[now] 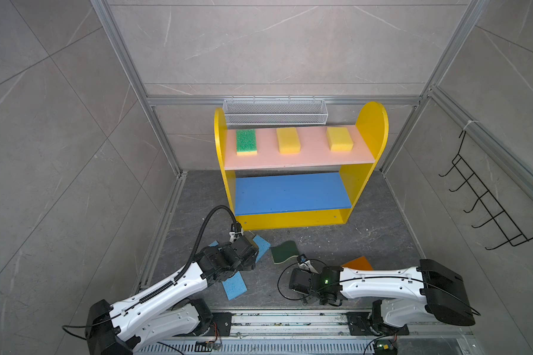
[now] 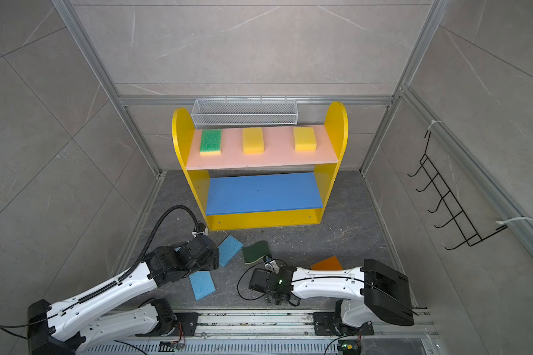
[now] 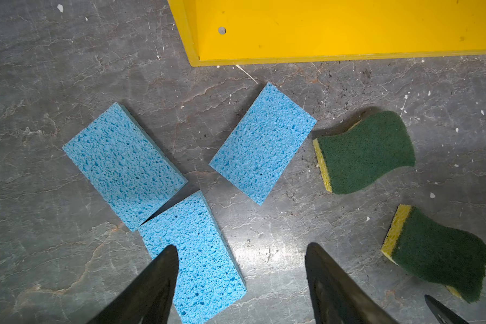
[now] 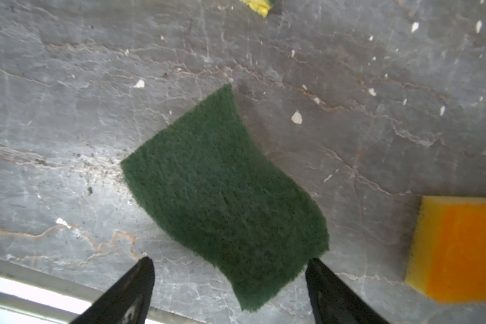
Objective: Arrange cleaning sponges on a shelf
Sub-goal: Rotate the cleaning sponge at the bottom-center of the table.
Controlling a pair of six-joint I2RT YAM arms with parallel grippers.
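Observation:
The shelf (image 1: 371, 129) holds a green-topped sponge (image 1: 246, 141) and two yellow sponges (image 1: 288, 140) (image 1: 339, 139) on its pink board; its blue board (image 1: 290, 193) is bare. On the floor lie three light-blue sponges (image 3: 124, 165) (image 3: 263, 143) (image 3: 199, 258), two dark-green sponges (image 3: 365, 153) (image 3: 438, 252) and an orange-topped sponge (image 4: 466, 252). My left gripper (image 3: 242, 246) is open above the floor, one finger over the nearest blue sponge. My right gripper (image 4: 230, 260) is open, with the near end of a dark-green sponge (image 4: 225, 196) between its fingers.
A white wire mesh basket (image 1: 274, 112) hangs behind the shelf. A black wire hook rack (image 1: 490, 199) sits on the right wall. Tiled walls close in both sides, and an aluminium rail (image 1: 290, 321) runs along the front.

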